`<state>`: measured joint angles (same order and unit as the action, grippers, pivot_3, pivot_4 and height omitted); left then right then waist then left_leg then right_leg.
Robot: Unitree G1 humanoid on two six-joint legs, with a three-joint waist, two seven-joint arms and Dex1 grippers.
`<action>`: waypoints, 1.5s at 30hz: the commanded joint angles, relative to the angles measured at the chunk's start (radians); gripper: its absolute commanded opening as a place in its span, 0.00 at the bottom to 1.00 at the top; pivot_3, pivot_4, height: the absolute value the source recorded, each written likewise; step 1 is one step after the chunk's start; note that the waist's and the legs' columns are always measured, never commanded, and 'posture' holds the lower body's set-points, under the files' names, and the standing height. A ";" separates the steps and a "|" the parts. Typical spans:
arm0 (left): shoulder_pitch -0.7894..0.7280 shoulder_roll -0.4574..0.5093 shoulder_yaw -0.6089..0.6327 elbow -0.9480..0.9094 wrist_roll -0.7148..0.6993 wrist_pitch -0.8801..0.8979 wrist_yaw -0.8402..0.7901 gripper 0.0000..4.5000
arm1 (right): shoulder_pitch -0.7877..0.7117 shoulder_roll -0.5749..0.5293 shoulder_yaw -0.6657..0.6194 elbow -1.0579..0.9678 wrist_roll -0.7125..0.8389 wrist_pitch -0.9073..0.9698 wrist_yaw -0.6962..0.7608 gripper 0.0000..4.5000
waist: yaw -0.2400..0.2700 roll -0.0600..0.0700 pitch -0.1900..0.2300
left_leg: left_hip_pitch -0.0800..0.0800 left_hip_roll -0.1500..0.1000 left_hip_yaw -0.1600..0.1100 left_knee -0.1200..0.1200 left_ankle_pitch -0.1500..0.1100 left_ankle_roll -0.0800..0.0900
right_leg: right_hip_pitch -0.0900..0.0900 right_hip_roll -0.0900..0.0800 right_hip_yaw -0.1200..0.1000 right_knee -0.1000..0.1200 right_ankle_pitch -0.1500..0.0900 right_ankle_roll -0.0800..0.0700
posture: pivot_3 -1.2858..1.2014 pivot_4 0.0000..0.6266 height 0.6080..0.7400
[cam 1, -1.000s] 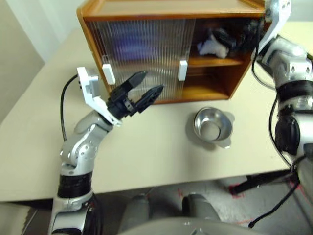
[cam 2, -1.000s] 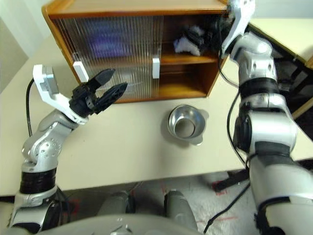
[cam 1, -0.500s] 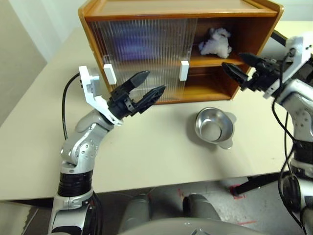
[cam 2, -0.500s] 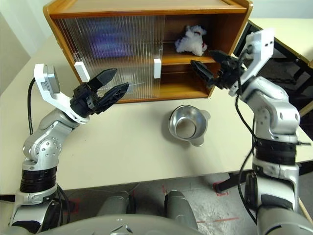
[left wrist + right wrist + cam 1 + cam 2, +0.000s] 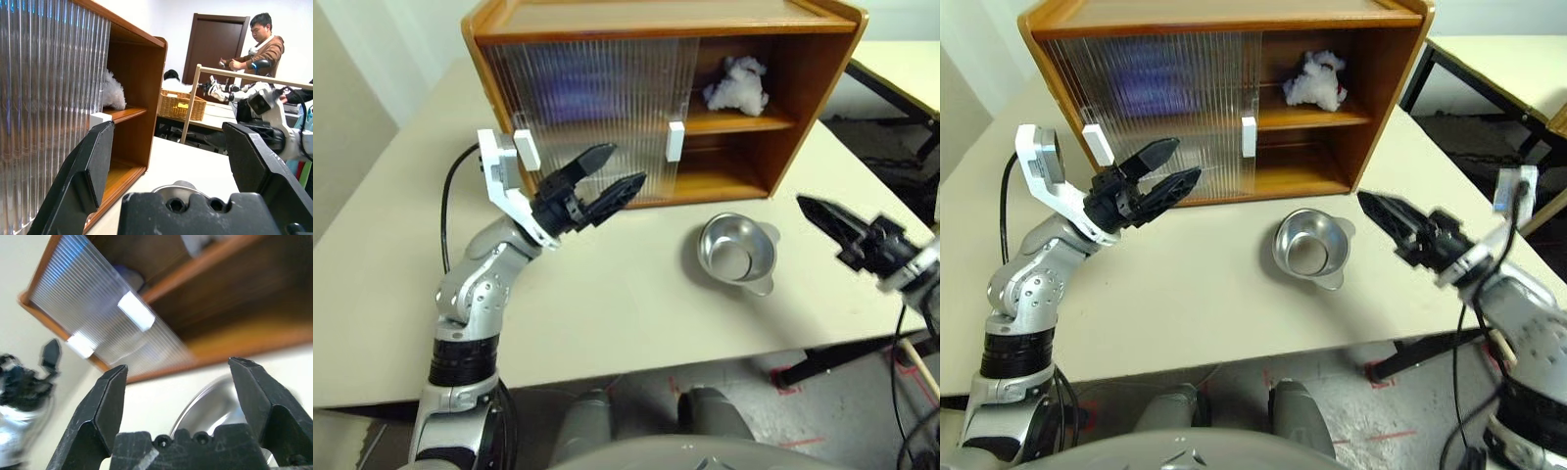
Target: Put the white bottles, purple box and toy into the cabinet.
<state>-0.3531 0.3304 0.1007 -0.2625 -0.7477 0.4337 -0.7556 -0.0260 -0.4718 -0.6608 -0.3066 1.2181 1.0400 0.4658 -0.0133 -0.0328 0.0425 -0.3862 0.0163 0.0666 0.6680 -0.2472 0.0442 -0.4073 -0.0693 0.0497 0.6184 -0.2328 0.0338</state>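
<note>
The toy [image 5: 1316, 80] sits on the cabinet [image 5: 822, 69] shelf behind the open right side; my left fingers [image 5: 607, 179], spread wide and empty, point at the nearest door handle [image 5: 674, 141]; right fingers [image 5: 1393, 217] also wide, farther off

One toy [image 5: 736, 83], one bowl [image 5: 736, 257] (metal)

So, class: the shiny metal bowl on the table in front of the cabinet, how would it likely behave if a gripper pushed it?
The metal bowl looks smooth and polished, so it would probably slide readily on the bare table and could slip in a pinch. It appears thin-walled and empty, so likely light. It sits upright on its base, so tipping seems unlikely.
</note>
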 commanded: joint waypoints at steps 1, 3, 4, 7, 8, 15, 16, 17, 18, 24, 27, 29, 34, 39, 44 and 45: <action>-0.006 0.005 -0.002 -0.004 -0.012 0.013 -0.003 1.00 | 0.079 0.012 -0.038 0.048 0.240 0.074 -0.132 0.99 | -0.001 0.000 0.000 | 0.000 0.000 0.000 0.000 0.000 0.000 | 0.000 0.000 0.000 0.000 0.000 0.000 | 0.52 0.00 1.00; -0.007 0.005 -0.002 -0.005 -0.012 0.015 -0.003 1.00 | 0.119 0.010 -0.031 0.068 0.329 0.070 -0.194 0.99 | -0.004 0.000 0.000 | 0.000 0.000 0.000 0.000 0.000 0.000 | 0.000 0.000 0.001 0.000 -0.001 -0.001 | 0.52 0.00 1.00; -0.008 0.005 -0.001 -0.005 -0.013 0.017 -0.003 1.00 | 0.138 0.010 -0.023 0.072 0.373 0.062 -0.223 0.99 | -0.006 0.000 0.000 | 0.000 0.000 0.001 0.000 0.000 0.000 | 0.000 0.000 0.002 0.000 -0.001 -0.001 | 0.52 0.00 1.00; -0.007 0.006 0.000 -0.009 -0.014 0.021 -0.001 1.00 | 0.198 0.013 0.005 0.077 0.461 0.040 -0.281 0.99 | -0.010 0.000 0.000 | 0.000 0.000 0.001 0.000 0.000 0.000 | 0.000 0.000 0.002 0.000 -0.001 -0.001 | 0.52 0.01 1.00; -0.007 0.007 0.001 -0.012 -0.015 0.023 0.000 1.00 | 0.214 0.010 0.013 0.082 0.480 0.037 -0.292 0.99 | -0.011 0.000 0.000 | 0.000 0.000 0.001 0.000 0.000 0.000 | 0.001 0.000 0.002 0.000 -0.001 -0.002 | 0.52 0.01 1.00; -0.006 0.012 0.005 -0.020 -0.018 0.032 0.005 1.00 | 0.288 0.002 0.105 0.118 0.635 0.005 -0.405 0.99 | -0.023 0.000 0.000 | -0.001 0.000 0.002 -0.001 0.000 0.000 | 0.001 0.000 0.004 -0.001 -0.003 -0.004 | 0.52 0.02 1.00; -0.006 0.013 0.006 -0.022 -0.018 0.033 0.005 1.00 | 0.295 0.000 0.117 0.119 0.651 -0.001 -0.416 0.99 | -0.023 0.000 0.000 | -0.001 0.000 0.002 -0.001 0.000 0.000 | 0.001 0.000 0.004 -0.001 -0.006 -0.009 | 0.52 0.02 1.00; -0.005 0.014 0.007 -0.024 -0.018 0.035 0.006 1.00 | 0.301 0.002 0.136 0.126 0.662 -0.005 -0.425 0.99 | -0.023 0.000 0.000 | -0.001 0.000 0.002 -0.001 0.000 0.000 | 0.001 0.000 0.004 -0.001 -0.008 -0.013 | 0.52 0.02 1.00; -0.004 0.015 0.008 -0.026 -0.018 0.036 0.007 1.00 | 0.305 0.003 0.153 0.134 0.675 -0.009 -0.435 0.99 | -0.023 -0.001 0.000 | -0.001 0.000 0.002 -0.001 0.000 0.000 | 0.001 0.000 0.004 -0.001 -0.008 -0.013 | 0.52 0.02 1.00; -0.004 0.020 0.012 -0.033 -0.019 0.043 0.012 1.00 | 0.299 0.005 0.205 0.189 0.661 -0.029 -0.424 0.99 | -0.021 -0.001 0.001 | -0.001 0.000 0.002 -0.001 0.000 0.000 | 0.002 0.000 0.005 -0.001 -0.008 -0.013 | 0.52 0.02 1.00; -0.002 0.022 0.015 -0.038 -0.021 0.046 0.015 1.00 | 0.295 0.005 0.215 0.227 0.647 -0.023 -0.403 0.99 | -0.021 -0.001 0.001 | -0.001 0.000 0.002 -0.001 0.000 0.000 | 0.002 0.000 0.005 -0.001 -0.008 -0.013 | 0.53 0.02 1.00; -0.004 0.025 0.016 -0.039 -0.022 0.048 0.015 1.00 | 0.289 -0.001 0.223 0.266 0.606 -0.015 -0.360 0.99 | -0.021 -0.001 0.001 | -0.001 0.000 0.002 -0.001 0.000 0.000 | 0.002 0.000 0.005 -0.001 -0.008 -0.013 | 0.53 0.02 1.00; -0.004 0.034 0.021 -0.045 -0.025 0.053 0.018 1.00 | 0.267 -0.004 0.239 0.332 0.539 0.007 -0.284 0.99 | -0.020 -0.001 0.001 | -0.001 0.000 0.002 -0.001 0.000 0.000 | 0.002 0.000 0.005 -0.001 -0.008 -0.013 | 0.53 0.02 1.00; 0.006 0.041 0.023 -0.056 -0.026 0.055 0.021 1.00 | 0.255 -0.007 0.243 0.364 0.504 0.040 -0.220 0.99 | -0.020 -0.001 0.001 | -0.001 0.000 0.002 -0.001 0.000 -0.001 | 0.002 0.000 0.005 -0.001 -0.008 -0.012 | 0.54 0.01 1.00; 0.015 0.041 0.020 -0.061 -0.024 0.050 0.022 1.00 | 0.239 -0.012 0.242 0.380 0.474 0.063 -0.178 0.99 | -0.019 -0.001 0.001 | -0.001 0.000 0.002 -0.001 0.000 -0.001 | 0.002 0.000 0.005 -0.001 -0.008 -0.012 | 0.54 0.01 1.00; 0.018 0.040 0.020 -0.061 -0.023 0.048 0.022 1.00 | 0.233 -0.015 0.243 0.391 0.465 0.070 -0.160 0.99 | -0.019 -0.001 0.001 | -0.001 0.000 0.002 -0.001 0.000 -0.001 | 0.002 0.000 0.005 -0.001 -0.008 -0.011 | 0.54 0.01 1.00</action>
<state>-0.3427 0.3656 0.1195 -0.3042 -0.7634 0.4788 -0.7359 0.2121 -0.4769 -0.4295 0.0661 1.7044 1.0901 0.2852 -0.0324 -0.0343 0.0431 -0.3872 0.0162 0.0689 0.6669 -0.2476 0.0436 -0.4055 -0.0689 0.0545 0.6174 -0.2406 0.0224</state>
